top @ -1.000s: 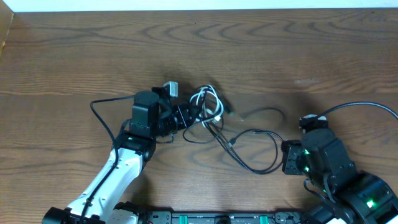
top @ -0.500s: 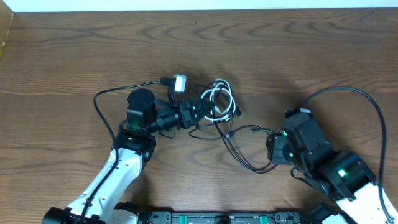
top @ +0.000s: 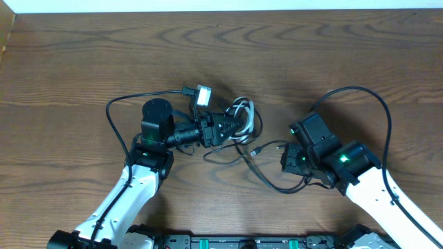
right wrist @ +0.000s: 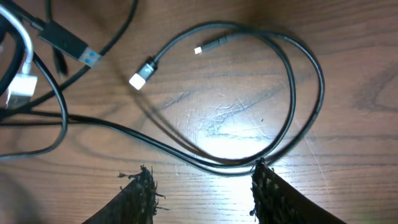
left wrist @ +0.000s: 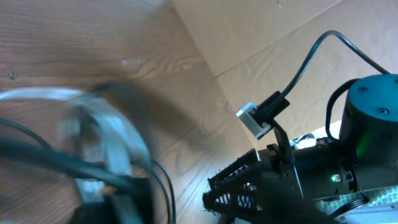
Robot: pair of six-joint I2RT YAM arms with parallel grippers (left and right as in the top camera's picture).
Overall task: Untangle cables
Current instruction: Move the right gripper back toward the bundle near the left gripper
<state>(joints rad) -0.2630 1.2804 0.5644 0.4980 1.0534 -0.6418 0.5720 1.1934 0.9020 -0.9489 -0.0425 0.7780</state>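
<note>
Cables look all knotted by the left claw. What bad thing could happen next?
1. The white cable and black cables cross in a bunch at the left gripper; pulling there might tighten the tangle.
2. The right gripper stands open where black cables lie close together; it might pinch two at once, or slip off.

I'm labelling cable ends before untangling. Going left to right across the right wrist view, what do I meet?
white cable's plug → blue-tipped black plug → silver-tipped plug → small white-tipped plug → outer bend of the black cable loop
</note>
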